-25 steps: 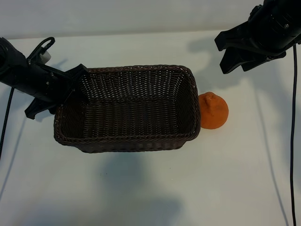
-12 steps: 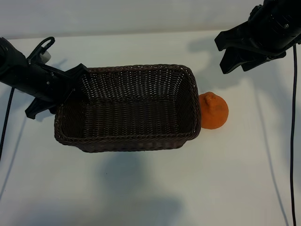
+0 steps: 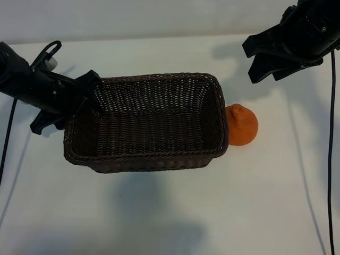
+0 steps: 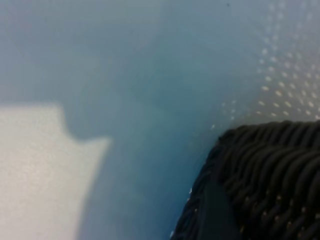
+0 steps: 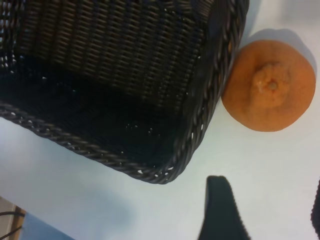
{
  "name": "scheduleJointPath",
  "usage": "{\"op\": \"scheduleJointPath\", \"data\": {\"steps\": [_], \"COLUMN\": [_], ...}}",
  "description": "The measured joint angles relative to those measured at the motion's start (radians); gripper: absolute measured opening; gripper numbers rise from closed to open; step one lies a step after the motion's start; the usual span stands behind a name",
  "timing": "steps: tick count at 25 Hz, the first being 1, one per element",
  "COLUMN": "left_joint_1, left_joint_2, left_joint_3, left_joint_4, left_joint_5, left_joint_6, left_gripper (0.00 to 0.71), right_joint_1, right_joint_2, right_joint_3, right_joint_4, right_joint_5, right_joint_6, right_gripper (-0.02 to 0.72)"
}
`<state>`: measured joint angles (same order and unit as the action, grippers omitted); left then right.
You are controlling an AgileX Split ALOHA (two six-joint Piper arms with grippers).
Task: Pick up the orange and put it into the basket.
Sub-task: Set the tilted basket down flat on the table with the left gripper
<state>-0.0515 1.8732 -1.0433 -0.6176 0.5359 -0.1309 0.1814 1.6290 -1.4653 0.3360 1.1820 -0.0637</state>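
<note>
Exterior view: the orange (image 3: 241, 125) sits on the white surface (image 3: 170, 212), touching the outer right wall of the wicker basket (image 3: 146, 159) and not yet inside it. The right gripper (image 3: 264, 62) hangs above and behind the fruit, jaws released and empty. The left gripper (image 3: 69, 103) is at the basket's left end; whether it grips the rim, I cannot tell.

Left wrist view: only a basket corner (image 4: 270, 175) shows.

Right wrist view: the orange (image 5: 269, 86) is knob-up with bumpy matte skin. It is probably light, firm and non-slippery; grasp across its middle, on the sides clear of the basket (image 5: 210, 100).
</note>
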Motion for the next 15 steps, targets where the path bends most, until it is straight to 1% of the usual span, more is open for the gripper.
{"op": "scheduleJointPath", "data": {"steps": [7,12,15], "left_joint_1": [0.000,0.000,0.000], "left_joint_2": [0.000,0.000,0.000], "left_joint_3": [-0.001,-0.002,-0.002], "left_joint_4": [0.001,0.042,0.069], "left_joint_5": [0.022,0.075,0.088], "left_joint_6": [0.000,0.000,0.008], "left_gripper": [0.525,0.525,0.525], "right_joint_1": [0.000,0.000,0.000], "right_joint_2": [0.000,0.000,0.000], "right_joint_3": [0.000,0.000,0.000], "right_joint_4": [0.000,0.000,0.000], "right_joint_5": [0.000,0.000,0.000], "right_joint_6": [0.000,0.000,0.000], "right_gripper": [0.433,0.433,0.433]}}
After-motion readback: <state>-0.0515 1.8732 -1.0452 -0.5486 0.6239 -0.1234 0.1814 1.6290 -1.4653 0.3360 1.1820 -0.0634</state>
